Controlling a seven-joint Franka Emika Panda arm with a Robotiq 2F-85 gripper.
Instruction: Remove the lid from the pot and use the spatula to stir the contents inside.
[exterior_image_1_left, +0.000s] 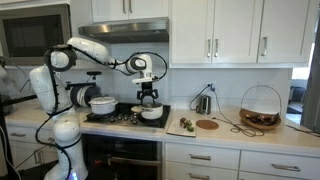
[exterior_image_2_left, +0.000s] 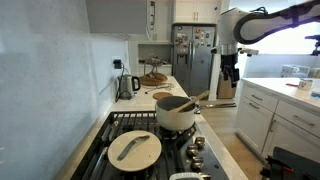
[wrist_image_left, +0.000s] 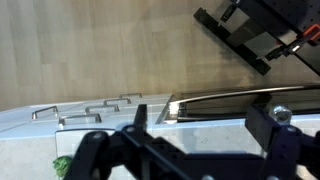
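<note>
Starting at the left in an exterior view, you have the white robot arm (exterior_image_1_left: 58, 85) standing beside the black stovetop (exterior_image_1_left: 118, 119), with a larger white pot with a domed top (exterior_image_1_left: 102, 103) on a left burner. Next comes your small, low, round cream pot (exterior_image_1_left: 152, 113) on the right part of that stovetop. In an exterior view taken along the counter, the same pot (exterior_image_2_left: 176, 116) has a light wooden spatula (exterior_image_2_left: 193, 100) leaning out over its rim. Your black gripper (exterior_image_1_left: 148, 98) seems to hang right over the pot from the front, but it (exterior_image_2_left: 232, 74) is actually well apart from it, out toward the room. The wrist view agrees: the gripper (wrist_image_left: 190, 150) looks down on the pale wood floor (wrist_image_left: 100, 50) and the white drawer fronts (wrist_image_left: 90, 112). Its fingers (wrist_image_left: 100, 152) are spread wide with nothing between them. Further right on the counter are a metal kettle (exterior_image_1_left: 203, 103), a round wooden disc (exterior_image_1_left: 207, 124) and a wire basket (exterior_image_1_left: 260, 108).
</note>
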